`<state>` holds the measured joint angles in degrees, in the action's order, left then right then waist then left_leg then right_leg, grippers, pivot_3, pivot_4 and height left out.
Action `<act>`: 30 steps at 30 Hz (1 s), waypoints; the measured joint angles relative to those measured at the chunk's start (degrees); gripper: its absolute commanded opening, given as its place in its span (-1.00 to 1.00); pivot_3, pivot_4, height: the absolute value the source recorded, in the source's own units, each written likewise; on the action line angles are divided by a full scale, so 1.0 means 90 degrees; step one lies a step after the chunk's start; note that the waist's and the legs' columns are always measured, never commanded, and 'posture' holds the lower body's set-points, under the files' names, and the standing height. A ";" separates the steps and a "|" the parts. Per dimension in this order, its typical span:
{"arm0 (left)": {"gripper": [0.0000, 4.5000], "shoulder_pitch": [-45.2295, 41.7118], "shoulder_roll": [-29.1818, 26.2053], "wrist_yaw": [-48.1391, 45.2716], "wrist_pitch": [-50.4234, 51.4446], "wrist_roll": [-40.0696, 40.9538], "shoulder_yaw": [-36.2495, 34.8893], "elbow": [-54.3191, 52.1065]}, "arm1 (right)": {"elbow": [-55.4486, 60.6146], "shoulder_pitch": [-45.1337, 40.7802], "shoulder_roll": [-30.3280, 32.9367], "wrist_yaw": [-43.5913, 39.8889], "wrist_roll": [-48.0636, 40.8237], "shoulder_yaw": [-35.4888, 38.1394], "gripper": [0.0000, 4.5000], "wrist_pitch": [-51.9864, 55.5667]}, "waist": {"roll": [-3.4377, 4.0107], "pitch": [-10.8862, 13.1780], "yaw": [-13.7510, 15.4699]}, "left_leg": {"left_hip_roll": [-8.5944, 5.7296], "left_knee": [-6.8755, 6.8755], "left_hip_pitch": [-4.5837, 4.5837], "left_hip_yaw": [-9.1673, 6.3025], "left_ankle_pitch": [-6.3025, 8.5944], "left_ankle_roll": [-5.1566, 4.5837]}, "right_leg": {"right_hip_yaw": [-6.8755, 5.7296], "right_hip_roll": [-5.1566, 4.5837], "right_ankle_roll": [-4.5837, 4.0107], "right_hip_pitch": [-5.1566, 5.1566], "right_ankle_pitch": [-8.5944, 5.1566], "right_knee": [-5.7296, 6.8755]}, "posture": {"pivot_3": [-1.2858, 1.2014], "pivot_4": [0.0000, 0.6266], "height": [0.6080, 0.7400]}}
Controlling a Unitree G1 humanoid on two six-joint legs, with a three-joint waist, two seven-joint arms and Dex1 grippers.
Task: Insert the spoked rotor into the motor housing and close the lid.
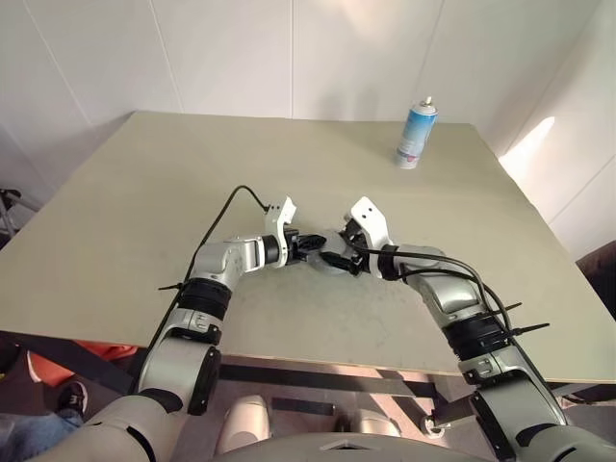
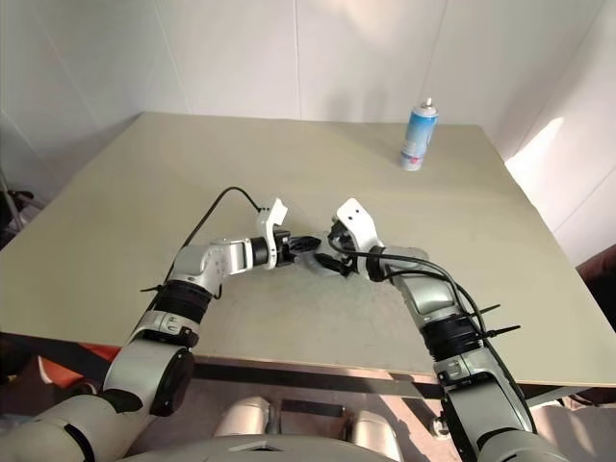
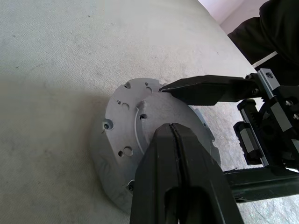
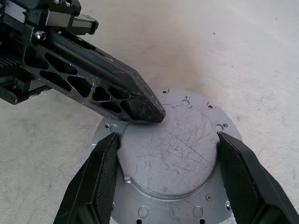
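Note:
A round grey metal disc, the lid [image 4: 173,158] by its look, lies flat on the table with a raised scratched centre and a notched rim full of holes. My right gripper [image 4: 168,137] has its fingers wide, pressed against both sides of that raised centre. My left gripper [image 3: 172,127] is shut and empty, and its tip rests on the edge of the lid's raised part [image 4: 154,113]. In the left eye view both grippers [image 1: 318,243] [image 1: 343,254] meet over the part near the table's front middle. The spoked rotor is hidden. Whether the motor housing sits under the lid I cannot tell.
A blue and white spray can [image 1: 416,133] stands at the far right of the beige table [image 1: 144,212]. A black cable [image 1: 231,197] arcs over my left forearm. The table's front edge runs just behind my elbows.

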<state>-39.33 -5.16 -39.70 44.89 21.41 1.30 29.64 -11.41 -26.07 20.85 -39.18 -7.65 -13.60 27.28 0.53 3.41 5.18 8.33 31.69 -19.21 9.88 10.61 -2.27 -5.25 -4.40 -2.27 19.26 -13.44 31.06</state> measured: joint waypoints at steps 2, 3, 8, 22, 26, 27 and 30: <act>-0.99 0.0003 0.0005 0.0063 -0.0002 -0.0006 0.0010 -0.0015 | -0.0010 0.0002 -0.0016 0.0030 0.0000 -0.0002 0.41 0.0005 | 0.0014 0.0001 -0.0023 | 0.0000 -0.0021 0.0013 -0.0012 0.0002 -0.0002 | -0.0034 -0.0005 0.0013 -0.0026 -0.0008 -0.0047 | 0.03 -1.00 1.00; -0.99 0.0019 0.0003 0.0087 -0.0002 -0.0006 0.0009 -0.0040 | -0.0010 0.0003 -0.0028 0.0045 0.0000 -0.0002 0.41 0.0005 | 0.0016 0.0003 -0.0040 | -0.0005 -0.0028 0.0012 -0.0012 0.0003 -0.0002 | -0.0050 -0.0018 0.0017 -0.0027 -0.0010 -0.0050 | 0.03 -1.00 1.00; -0.99 0.0289 -0.0083 0.0161 0.0000 0.0006 -0.0048 -0.0354 | 0.0005 0.0009 -0.0082 0.0065 0.0000 -0.0021 0.41 0.0006 | 0.0029 0.0001 -0.0107 | -0.0012 -0.0045 0.0015 -0.0026 0.0004 -0.0001 | -0.0187 -0.0101 0.0026 -0.0036 -0.0016 -0.0056 | 0.03 -1.00 1.00; -0.99 0.0424 -0.0134 0.0366 0.0032 0.0001 -0.0117 -0.0505 | 0.0005 -0.0031 -0.0065 0.0072 0.0009 -0.0050 0.41 0.0013 | 0.0060 -0.0042 0.0050 | 0.0007 0.0043 0.0027 -0.0163 0.0213 0.0161 | -0.0201 -0.0110 0.0060 0.0054 -0.0137 0.0055 | 0.03 -1.00 1.00; -1.00 0.0436 -0.0106 0.0348 0.0034 0.0004 -0.0092 -0.0479 | 0.0014 -0.0001 -0.0040 0.0045 0.0005 0.0021 0.74 0.0095 | 0.0036 -0.0037 -0.0077 | 0.0000 0.0052 0.0069 -0.0152 0.0217 0.0150 | -0.0165 -0.0091 0.0058 0.0010 -0.0135 -0.0021 | 0.03 -1.00 1.00; -1.00 0.0436 -0.0102 0.0343 0.0034 0.0004 -0.0088 -0.0477 | 0.0039 0.0011 -0.0030 0.0038 0.0005 0.0045 0.88 0.0118 | 0.0040 -0.0033 -0.0089 | -0.0009 0.0047 0.0078 -0.0151 0.0219 0.0147 | -0.0154 -0.0092 0.0058 0.0000 -0.0135 -0.0027 | 0.03 -1.00 1.00; -1.00 0.0435 -0.0102 0.0310 0.0033 0.0005 -0.0090 -0.0478 | 0.0300 0.0162 0.0099 -0.0015 -0.0015 0.0144 0.99 0.0213 | 0.0037 -0.0021 -0.0093 | -0.0048 0.0013 0.0109 -0.0151 0.0226 0.0134 | -0.0107 -0.0098 0.0059 -0.0012 -0.0136 -0.0029 | 0.03 -1.00 1.00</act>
<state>-35.41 -6.08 -36.92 45.19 21.46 0.48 25.34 -8.71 -24.61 21.74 -39.32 -7.79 -12.30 29.20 0.86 3.22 4.35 7.90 31.81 -18.22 8.51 12.65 -1.07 -6.21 -5.28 -1.74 19.16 -14.66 30.80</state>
